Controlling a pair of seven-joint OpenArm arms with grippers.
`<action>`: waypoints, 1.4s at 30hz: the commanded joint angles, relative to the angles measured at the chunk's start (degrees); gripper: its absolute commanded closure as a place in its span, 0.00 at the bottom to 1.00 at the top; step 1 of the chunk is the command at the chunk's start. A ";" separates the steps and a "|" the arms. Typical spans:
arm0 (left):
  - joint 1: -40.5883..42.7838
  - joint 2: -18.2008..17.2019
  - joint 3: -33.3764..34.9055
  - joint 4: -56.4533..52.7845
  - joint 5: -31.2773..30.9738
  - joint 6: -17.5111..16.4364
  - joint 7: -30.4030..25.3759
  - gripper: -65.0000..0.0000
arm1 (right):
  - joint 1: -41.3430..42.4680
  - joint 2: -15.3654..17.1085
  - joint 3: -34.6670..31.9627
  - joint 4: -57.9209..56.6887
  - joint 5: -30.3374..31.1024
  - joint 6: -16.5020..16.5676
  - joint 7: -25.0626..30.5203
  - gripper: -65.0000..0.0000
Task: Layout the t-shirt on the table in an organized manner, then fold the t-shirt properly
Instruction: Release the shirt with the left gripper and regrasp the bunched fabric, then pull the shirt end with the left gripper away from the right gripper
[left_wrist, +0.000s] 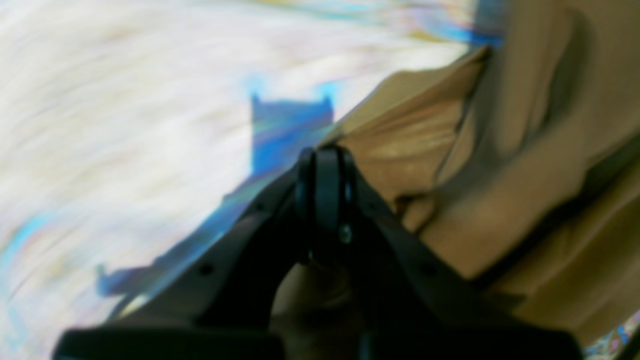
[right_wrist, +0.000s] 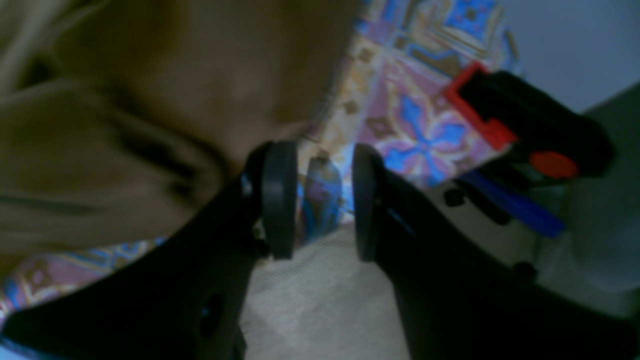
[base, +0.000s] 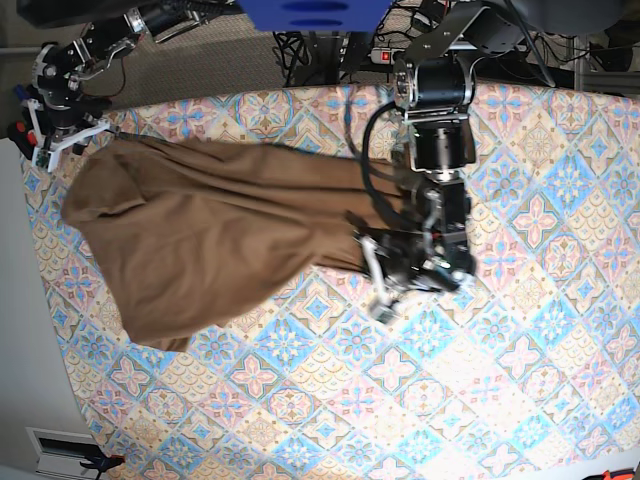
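T-shirt (base: 210, 235): tan-brown, wrinkled, spread unevenly over the left half of the table (base: 520, 380), one end drawn toward the centre. Left gripper (left_wrist: 326, 187): jaws pressed together at the cloth's edge; whether fabric is pinched between them cannot be told. Right gripper (right_wrist: 325, 200): at the far left table corner, jaws parted, nothing between them, cloth beside one finger. Clamp (right_wrist: 525, 125): black and red, past the table edge.

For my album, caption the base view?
Left claw shut on tan-brown cloth t-shirt stretched across pastel tiled table.
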 joint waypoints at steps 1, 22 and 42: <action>-1.86 -0.76 0.09 2.29 -0.76 -0.12 -0.19 1.00 | 0.35 0.69 0.08 2.15 1.04 -0.07 1.43 0.73; 0.07 -2.78 -0.09 2.65 -0.76 -0.12 0.07 1.00 | 10.98 1.13 -19.88 3.20 -0.45 -0.07 5.39 0.73; 0.16 -4.71 -0.09 4.14 5.48 -0.12 0.16 1.00 | 25.05 12.83 -33.07 -45.06 -0.45 -0.07 20.24 0.73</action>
